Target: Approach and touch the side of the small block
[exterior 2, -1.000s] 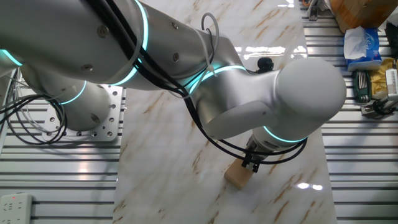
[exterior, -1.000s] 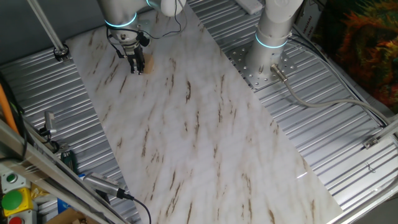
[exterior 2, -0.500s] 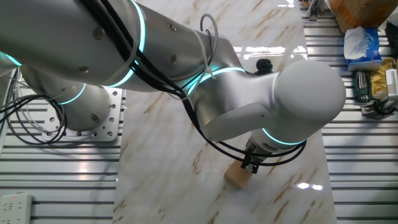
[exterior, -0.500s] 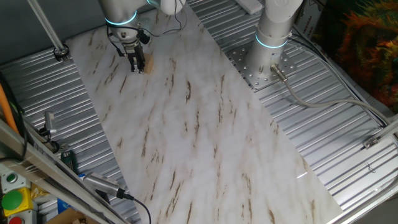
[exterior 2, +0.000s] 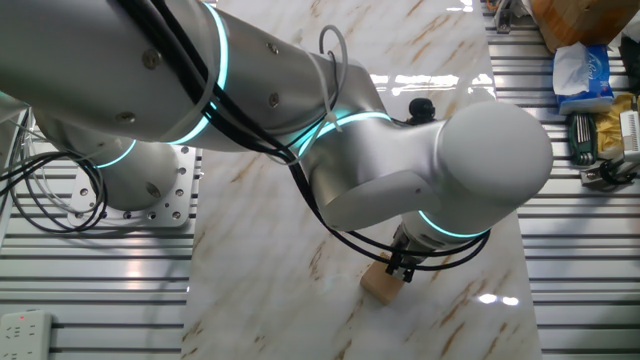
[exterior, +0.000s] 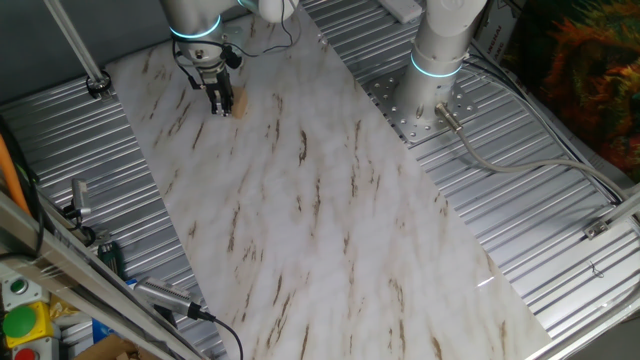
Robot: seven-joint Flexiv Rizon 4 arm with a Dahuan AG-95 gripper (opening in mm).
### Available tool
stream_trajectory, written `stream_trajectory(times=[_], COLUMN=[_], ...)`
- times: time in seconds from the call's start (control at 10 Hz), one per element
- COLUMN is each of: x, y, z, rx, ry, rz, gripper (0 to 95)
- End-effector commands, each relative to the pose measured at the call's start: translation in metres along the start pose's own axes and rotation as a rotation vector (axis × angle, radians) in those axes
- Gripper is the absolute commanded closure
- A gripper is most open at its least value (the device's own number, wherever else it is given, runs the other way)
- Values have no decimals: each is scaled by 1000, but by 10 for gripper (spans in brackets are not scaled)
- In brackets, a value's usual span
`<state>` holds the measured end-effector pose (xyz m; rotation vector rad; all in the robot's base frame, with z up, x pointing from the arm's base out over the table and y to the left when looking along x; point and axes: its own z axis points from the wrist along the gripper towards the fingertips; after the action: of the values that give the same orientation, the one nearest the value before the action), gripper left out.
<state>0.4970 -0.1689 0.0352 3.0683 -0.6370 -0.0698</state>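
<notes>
The small block [exterior: 234, 103] is a plain tan cube on the marble sheet [exterior: 320, 220], near its far left corner. My gripper [exterior: 219, 108] points down right beside it, on its left in this view, fingers pressed together with nothing between them. In the other fixed view the block [exterior 2: 379, 285] lies just below the big silver wrist, and the dark gripper tip [exterior 2: 402, 270] stands against the block's upper right side, apparently in contact. The arm hides much of the sheet around it.
The arm's base [exterior: 437, 62] is bolted to the ribbed metal table [exterior: 560, 230] at the right of the sheet. A tissue pack [exterior 2: 583, 68] and tools [exterior 2: 600, 135] lie beyond the sheet's edge. A button box [exterior: 20, 320] and cables sit at the front left.
The gripper has crept a little towards the far edge beside the block, and the arm's links have shifted slightly. The block has stayed where it was.
</notes>
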Motion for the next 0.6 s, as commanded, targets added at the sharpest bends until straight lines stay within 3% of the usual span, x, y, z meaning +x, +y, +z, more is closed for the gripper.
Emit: stream_trajectory(times=[0.1, 0.6], x=[1, 0], y=[0, 0], z=[0, 1], rx=[2, 2], ry=[3, 3], rz=[3, 5], gripper=[950, 950])
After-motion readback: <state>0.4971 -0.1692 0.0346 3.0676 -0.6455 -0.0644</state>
